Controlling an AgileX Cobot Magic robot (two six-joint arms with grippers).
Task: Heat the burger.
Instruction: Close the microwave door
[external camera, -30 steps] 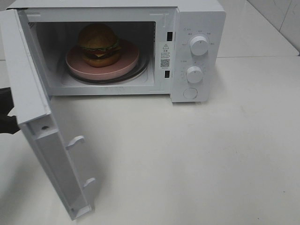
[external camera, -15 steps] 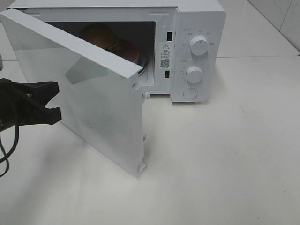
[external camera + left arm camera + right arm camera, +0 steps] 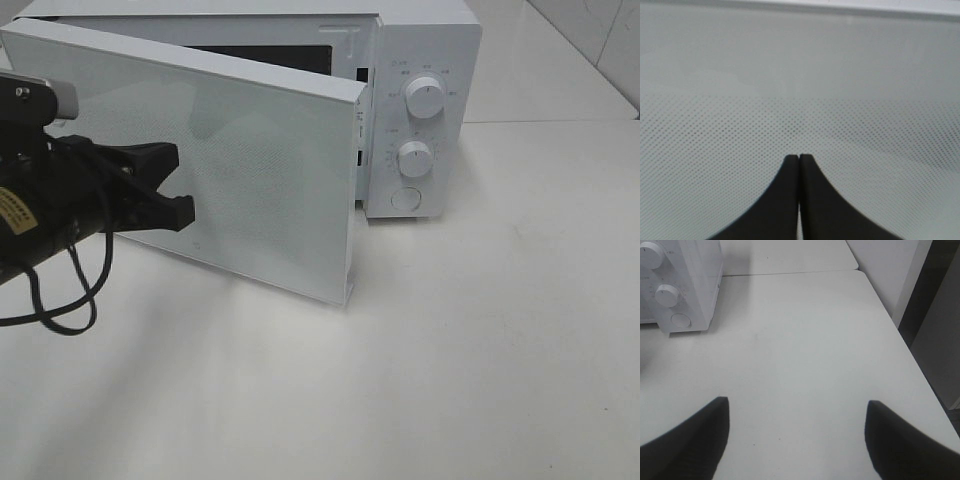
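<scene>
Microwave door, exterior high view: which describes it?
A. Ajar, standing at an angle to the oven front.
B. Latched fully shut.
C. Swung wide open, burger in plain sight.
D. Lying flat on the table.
A: the microwave door slants away from the control panel, its free edge standing well out from it, with the shut left gripper at its face.
</scene>
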